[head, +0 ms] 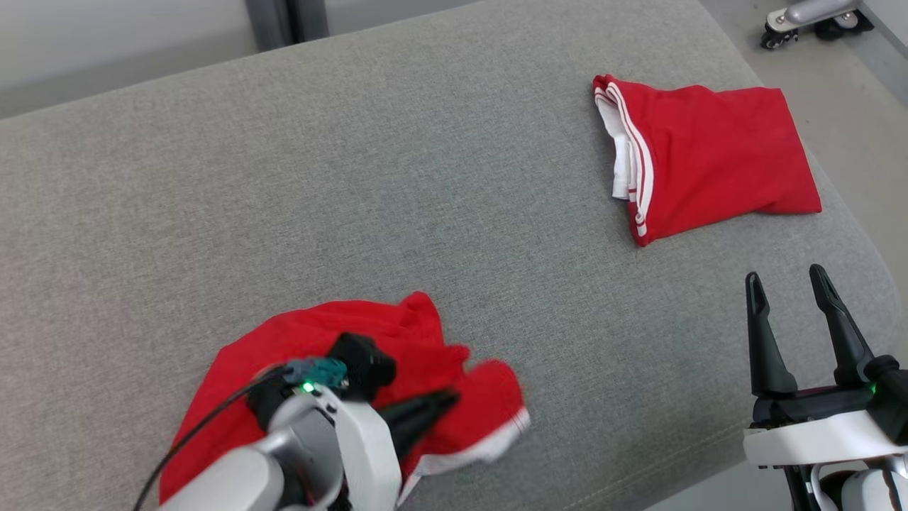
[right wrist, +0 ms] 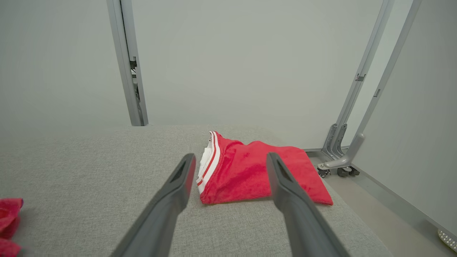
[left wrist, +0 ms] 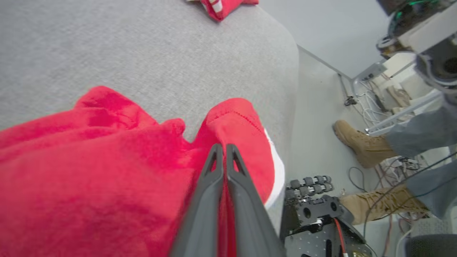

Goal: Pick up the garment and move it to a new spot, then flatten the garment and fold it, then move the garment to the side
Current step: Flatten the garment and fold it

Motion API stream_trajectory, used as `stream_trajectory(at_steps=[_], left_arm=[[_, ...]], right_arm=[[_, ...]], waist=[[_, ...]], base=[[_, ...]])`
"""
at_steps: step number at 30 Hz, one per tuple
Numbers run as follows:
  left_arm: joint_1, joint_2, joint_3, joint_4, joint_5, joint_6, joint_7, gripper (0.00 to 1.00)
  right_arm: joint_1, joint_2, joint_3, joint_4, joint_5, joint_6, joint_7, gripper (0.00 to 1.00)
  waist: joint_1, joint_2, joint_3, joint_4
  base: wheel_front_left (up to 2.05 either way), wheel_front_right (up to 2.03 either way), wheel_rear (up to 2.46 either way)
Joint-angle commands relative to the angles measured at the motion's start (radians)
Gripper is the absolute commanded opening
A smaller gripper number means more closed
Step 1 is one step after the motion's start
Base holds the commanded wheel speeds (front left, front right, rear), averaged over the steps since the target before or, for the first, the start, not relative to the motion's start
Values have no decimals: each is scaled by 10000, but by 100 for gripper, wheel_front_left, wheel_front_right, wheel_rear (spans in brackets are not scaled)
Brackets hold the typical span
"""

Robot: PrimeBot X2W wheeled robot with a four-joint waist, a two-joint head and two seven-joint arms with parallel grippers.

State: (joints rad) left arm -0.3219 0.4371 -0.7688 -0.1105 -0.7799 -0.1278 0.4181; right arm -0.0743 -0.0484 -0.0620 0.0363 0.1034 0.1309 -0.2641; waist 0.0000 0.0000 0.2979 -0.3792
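Note:
A crumpled red garment [head: 284, 341] with a white hem lies bunched at the near left of the grey cushioned surface [head: 355, 177]. My left gripper [head: 425, 411] sits over its right part, fingers pressed together with red cloth pinched between them. In the left wrist view the garment [left wrist: 89, 160] spreads to the left of the shut gripper [left wrist: 224, 148]. My right gripper [head: 787, 284] stands open at the near right, holding nothing. The right wrist view shows its spread gripper [right wrist: 230, 160] and a scrap of the crumpled garment [right wrist: 7, 214] at the far left.
A second red garment [head: 709, 149], folded, with white stripes, lies at the far right near the surface's edge [right wrist: 250, 171]. A person's booted feet [left wrist: 357, 146] and cables are on the floor past the right edge. A wheeled metal frame [right wrist: 339, 167] stands beyond.

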Motion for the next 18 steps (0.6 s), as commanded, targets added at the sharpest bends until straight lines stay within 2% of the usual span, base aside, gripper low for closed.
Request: stream_trajectory(at_steps=[1, 2, 3, 4, 6, 7, 12, 18], left_arm=[[-302, 81, 81, 178, 223, 46, -39, 0], [-306, 32, -32, 533, 351, 27, -138, 7], [-329, -111, -31, 875, 446, 63, -297, 28], [-467, -184, -59, 1228, 624, 85, -385, 70], [-661, -270, -245, 1896, 768, 54, -450, 85], [-768, -290, -291, 2185, 882, 57, -554, 100], [-1052, -585, -328, 3134, 1206, 34, -1388, 100], [-1006, -799, -186, 2880, 1369, 60, -2548, 100]], right_arm=[[-111, -45, -20, -39, -60, -2, -3, 100], [-110, -46, -13, -30, -56, -2, -3, 100], [-115, -45, -7, -27, -47, -2, -3, 100], [-120, -45, -2, -22, -37, -2, -3, 100], [-104, -46, -6, -13, -29, -2, -3, 100], [-93, -45, -17, -9, -27, -2, -3, 100], [3, -45, -75, 14, -27, -2, -3, 100], [179, -46, -258, -11, -143, -2, -3, 100]], waist=[[0, 0, 51, -54], [0, 0, 82, -83], [0, 0, 110, -111], [0, 0, 130, -144], [0, 0, 154, -196], [0, 0, 162, -217], [0, 0, 115, -235], [0, 0, -155, 187]], base=[[0, 0, 0], [0, 0, 0], [0, 0, 0], [0, 0, 0], [0, 0, 0], [0, 0, 0], [0, 0, 0], [0, 0, 0]])
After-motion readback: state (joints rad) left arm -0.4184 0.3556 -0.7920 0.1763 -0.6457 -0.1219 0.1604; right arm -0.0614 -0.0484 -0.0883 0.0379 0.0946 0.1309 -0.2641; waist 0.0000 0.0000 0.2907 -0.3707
